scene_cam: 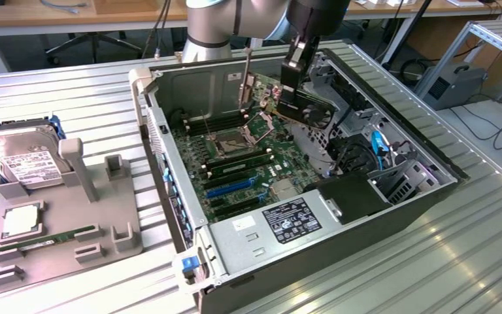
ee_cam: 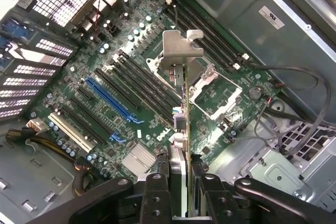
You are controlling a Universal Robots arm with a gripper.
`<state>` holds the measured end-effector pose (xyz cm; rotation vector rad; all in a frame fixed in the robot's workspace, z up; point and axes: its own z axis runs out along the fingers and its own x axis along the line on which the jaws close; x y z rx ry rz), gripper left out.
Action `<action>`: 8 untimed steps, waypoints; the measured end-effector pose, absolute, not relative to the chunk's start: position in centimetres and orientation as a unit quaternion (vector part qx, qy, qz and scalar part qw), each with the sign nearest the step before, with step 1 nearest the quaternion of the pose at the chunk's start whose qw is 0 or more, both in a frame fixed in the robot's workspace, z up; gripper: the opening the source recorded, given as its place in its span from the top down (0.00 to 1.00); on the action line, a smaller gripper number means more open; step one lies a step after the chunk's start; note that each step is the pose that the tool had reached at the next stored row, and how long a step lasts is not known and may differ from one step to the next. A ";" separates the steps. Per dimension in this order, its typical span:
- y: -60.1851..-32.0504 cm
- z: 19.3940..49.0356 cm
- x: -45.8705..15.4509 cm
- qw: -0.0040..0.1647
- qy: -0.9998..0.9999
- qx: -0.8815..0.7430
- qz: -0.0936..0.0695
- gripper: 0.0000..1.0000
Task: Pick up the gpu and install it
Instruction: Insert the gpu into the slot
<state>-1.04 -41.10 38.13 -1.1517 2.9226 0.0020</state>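
The gpu [scene_cam: 308, 108] hangs tilted above the motherboard [scene_cam: 242, 163] inside the open computer case [scene_cam: 408, 193]. Its pale metal end bracket [scene_cam: 246, 82] points toward the back wall. My gripper [scene_cam: 295, 69] is shut on the card's upper edge. In the wrist view the gpu [ee_cam: 184, 124] shows edge-on between my two fingers [ee_cam: 156, 195], and its bracket [ee_cam: 181, 51] hovers over the area by the CPU socket [ee_cam: 215, 93]. The card is clear of the board. The blue slot [ee_cam: 113, 103] lies off to one side of it.
On the exterior view's left, a grey fixture tray [scene_cam: 63, 216] holds a hard drive [scene_cam: 24, 160] and a green RAM stick [scene_cam: 46, 239]. Drive cages and cables [scene_cam: 365, 154] crowd the case's far side. The power supply [scene_cam: 290, 219] sits at the near end.
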 end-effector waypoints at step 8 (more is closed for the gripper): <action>-41.1 38.1 -1.0 0.000 0.923 -0.385 0.001 0.73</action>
